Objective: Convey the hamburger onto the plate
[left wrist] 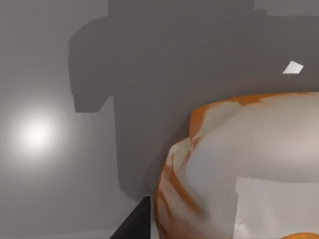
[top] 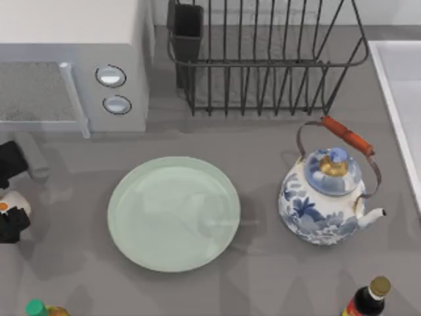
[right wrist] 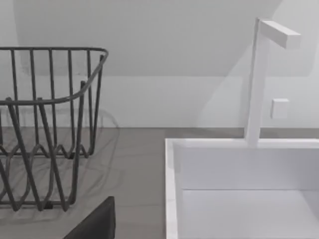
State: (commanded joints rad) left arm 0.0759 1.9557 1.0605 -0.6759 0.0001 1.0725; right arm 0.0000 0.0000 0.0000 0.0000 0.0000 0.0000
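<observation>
Left tool (top: 12,212) sits at the surface's (top: 263,276) far left edge, black fingers pinching the small rounded cream-white hamburger (top: 13,203) with orange filling; the bun looms close in the left wrist view (left wrist: 249,169). Large round pale mint-green glossy plate (top: 173,213) lies well right of that tool, unoccupied. Right tool: empty.

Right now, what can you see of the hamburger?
The hamburger sits at the top view's far left edge, left of the plate, between the dark fingers of the left gripper. It is a small rounded cream-white bun with orange filling. In the left wrist view it looms close, glossy, with orange streaks along its side. Whether it rests on the table cannot be told.
</observation>
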